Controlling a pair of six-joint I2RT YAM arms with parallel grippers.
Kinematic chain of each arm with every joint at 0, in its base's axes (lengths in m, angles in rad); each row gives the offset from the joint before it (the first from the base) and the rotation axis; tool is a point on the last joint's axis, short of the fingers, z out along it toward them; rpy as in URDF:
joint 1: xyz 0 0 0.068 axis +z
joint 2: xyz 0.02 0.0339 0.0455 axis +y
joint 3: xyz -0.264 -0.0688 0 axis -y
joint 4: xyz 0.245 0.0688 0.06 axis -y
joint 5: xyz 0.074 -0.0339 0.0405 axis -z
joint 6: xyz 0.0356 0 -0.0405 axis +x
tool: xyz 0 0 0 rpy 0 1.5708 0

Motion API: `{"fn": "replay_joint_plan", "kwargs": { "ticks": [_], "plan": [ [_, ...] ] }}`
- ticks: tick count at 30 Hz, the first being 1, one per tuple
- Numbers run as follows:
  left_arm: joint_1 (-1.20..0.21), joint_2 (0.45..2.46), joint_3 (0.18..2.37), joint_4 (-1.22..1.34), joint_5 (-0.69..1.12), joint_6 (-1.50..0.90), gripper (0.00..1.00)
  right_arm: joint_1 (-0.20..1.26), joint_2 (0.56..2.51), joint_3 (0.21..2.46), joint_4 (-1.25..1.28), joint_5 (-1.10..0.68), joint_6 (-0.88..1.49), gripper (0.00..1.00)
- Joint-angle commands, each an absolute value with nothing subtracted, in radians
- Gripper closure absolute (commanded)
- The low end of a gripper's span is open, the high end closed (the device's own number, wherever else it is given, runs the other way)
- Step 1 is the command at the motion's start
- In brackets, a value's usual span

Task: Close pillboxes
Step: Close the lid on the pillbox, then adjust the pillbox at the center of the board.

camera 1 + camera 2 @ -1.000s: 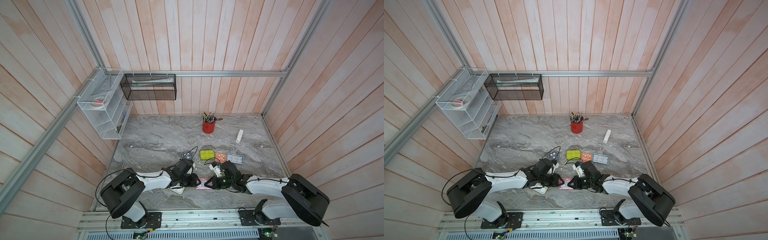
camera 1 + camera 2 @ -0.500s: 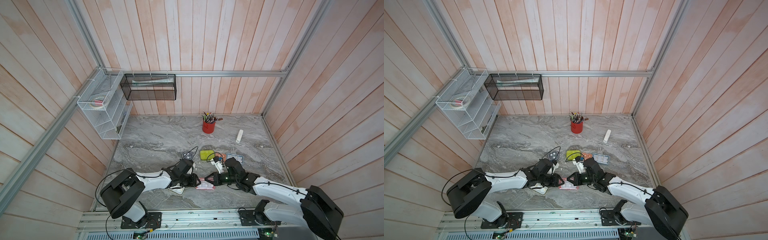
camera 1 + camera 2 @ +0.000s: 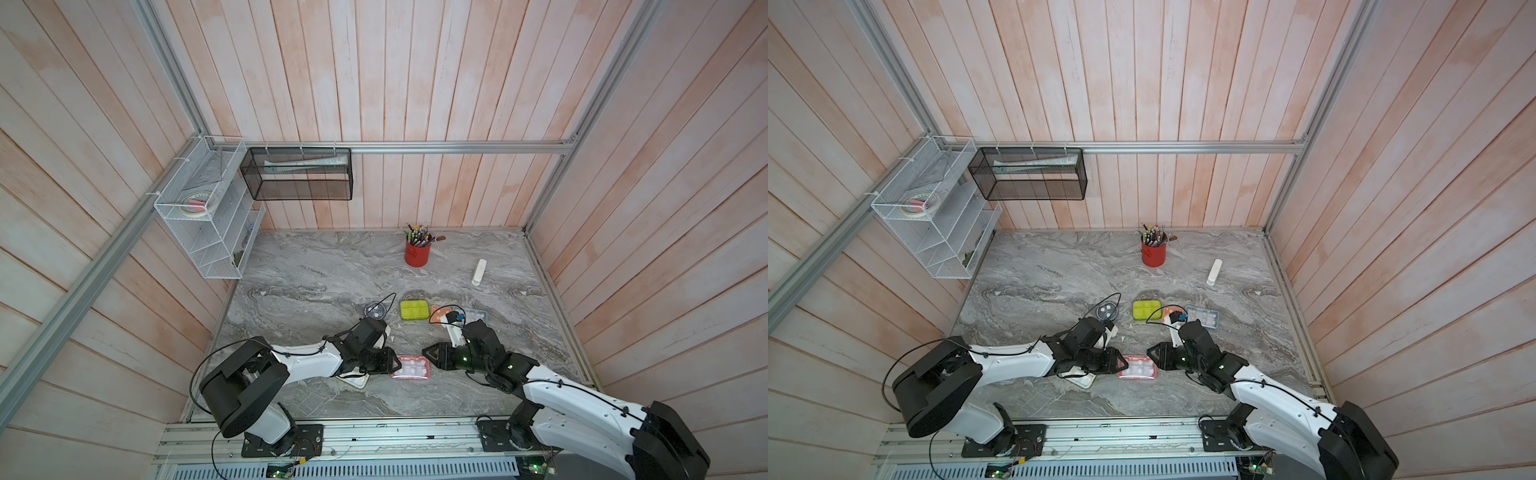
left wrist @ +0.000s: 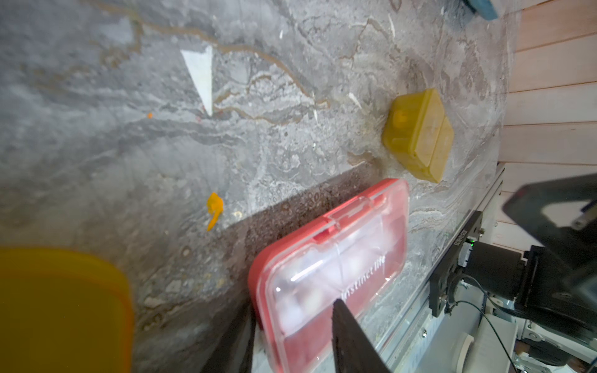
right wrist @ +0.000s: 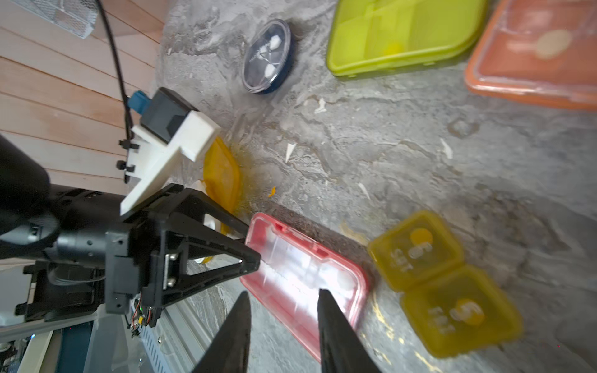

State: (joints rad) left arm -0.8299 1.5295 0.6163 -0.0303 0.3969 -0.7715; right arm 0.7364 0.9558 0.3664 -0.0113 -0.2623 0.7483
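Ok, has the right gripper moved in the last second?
Yes. In a top view the right gripper has pulled back off the pink-red pillbox, which stayed put, toward its own arm, and now sits at that pillbox's edge.

Pink-red pillbox (image 3: 410, 367) lying flat, clear lid on top, small olive pillbox (image 4: 420, 135) just beside it

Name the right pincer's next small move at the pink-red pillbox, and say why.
Probably back the right pincer off the pink-red pillbox: its jaws stand apart holding nothing, and the box looks shut flat, so it seems done.
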Motion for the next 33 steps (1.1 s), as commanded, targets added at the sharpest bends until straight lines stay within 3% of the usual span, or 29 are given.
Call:
{"fn": "replay_joint_plan", "kwargs": {
  "ticks": [1, 14, 33],
  "plan": [
    [-0.827, 1.529, 0.613, -0.002, 0.422, -0.778, 0.58, 0.72, 0.926, 0.362, -0.056, -0.218, 0.765, 0.6],
    [-0.842, 1.528, 0.632, -0.01, 0.417, -0.779, 0.55, 0.709, 0.952, 0.404, -0.1, -0.224, 0.752, 0.47],
    [-0.785, 1.251, 0.751, -0.253, 0.298, -0.709, 0.48, 0.709, 1.059, 0.47, -0.028, -0.26, 0.741, 0.46]
  ]
}}
